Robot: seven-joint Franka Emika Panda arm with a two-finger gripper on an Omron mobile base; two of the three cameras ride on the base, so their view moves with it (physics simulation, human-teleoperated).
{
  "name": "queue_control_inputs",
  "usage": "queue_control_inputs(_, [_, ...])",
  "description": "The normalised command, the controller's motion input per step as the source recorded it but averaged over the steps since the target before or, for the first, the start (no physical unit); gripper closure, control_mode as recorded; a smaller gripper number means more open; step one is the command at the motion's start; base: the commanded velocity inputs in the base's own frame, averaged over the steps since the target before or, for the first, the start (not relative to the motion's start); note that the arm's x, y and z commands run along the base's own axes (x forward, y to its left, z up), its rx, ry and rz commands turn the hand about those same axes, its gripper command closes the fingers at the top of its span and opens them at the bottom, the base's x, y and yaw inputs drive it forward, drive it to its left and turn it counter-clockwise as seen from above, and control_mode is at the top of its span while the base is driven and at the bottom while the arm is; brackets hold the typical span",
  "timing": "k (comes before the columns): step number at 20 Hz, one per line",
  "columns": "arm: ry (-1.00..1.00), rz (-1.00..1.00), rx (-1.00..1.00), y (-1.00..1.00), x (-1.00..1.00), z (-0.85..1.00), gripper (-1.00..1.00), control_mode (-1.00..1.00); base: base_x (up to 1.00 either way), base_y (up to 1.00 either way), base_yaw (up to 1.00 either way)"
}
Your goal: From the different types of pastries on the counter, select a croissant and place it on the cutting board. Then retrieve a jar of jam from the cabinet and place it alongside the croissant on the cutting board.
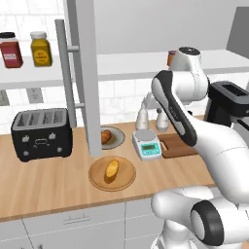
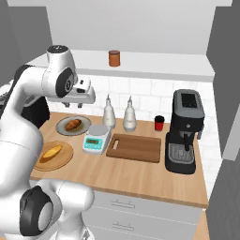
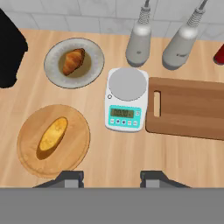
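Hand (image 2: 83, 97) open and empty, held high over the bench (image 3: 113, 157), above the kitchen scale (image 3: 125, 100). Croissant (image 3: 73, 60) lying on a grey plate (image 3: 94, 65), up and to the left of the scale as seen from the hand. Paler loaf (image 3: 53, 134) resting on a round wooden plate (image 3: 30, 153), to the lower left of the scale. Cutting board (image 3: 188, 109) flat on the bench just beside the scale on its right, bare. Two grey bottles (image 3: 141, 39) standing behind the scale by the wall. Jar of jam (image 2: 114, 58) upright on the cabinet shelf (image 2: 159, 63), high above the scale.
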Motion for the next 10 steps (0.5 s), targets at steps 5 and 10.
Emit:
queue_control_inputs(5, [0.0,0.0,0.0,0.17,0.0,-0.17,-1.0,-1.0,0.0,0.0,0.0])
queue_control_inputs(10, [0.01,-0.03,0.0,0.55,0.04,-0.24,-1.0,-1.0,0.0,0.0,0.0])
